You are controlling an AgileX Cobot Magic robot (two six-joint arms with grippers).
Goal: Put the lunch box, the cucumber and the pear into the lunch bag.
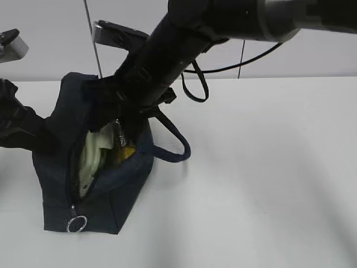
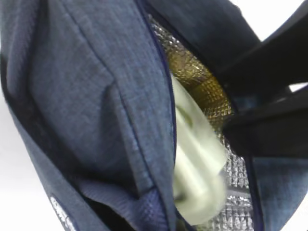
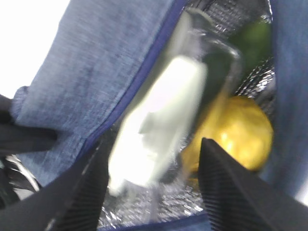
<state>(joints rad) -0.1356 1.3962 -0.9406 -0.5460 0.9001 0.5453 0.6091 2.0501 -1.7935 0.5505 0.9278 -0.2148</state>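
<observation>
I have the right tool down in the mouth of the lunch bag, its two fingers spread with nothing between them. In the right wrist view the pear lies just past the fingertips, toward one o'clock, so I judge it already let go and resting on the silver lining. The lunch box stands on edge at eleven o'clock from the tool, touching the pear, its long axis running along the zipper opening. The cucumber shows only as a dark green patch at one o'clock, deeper in the bag.

My left tool is visible at the left edge; I take it as pressed shut, apparently on the bag's fabric at nine o'clock, holding the mouth open.

The next move is for the right arm: close the fingers, still down in the bag's mouth.

Count: one lunch box, one pear, one cucumber, one bag on the surface.
</observation>
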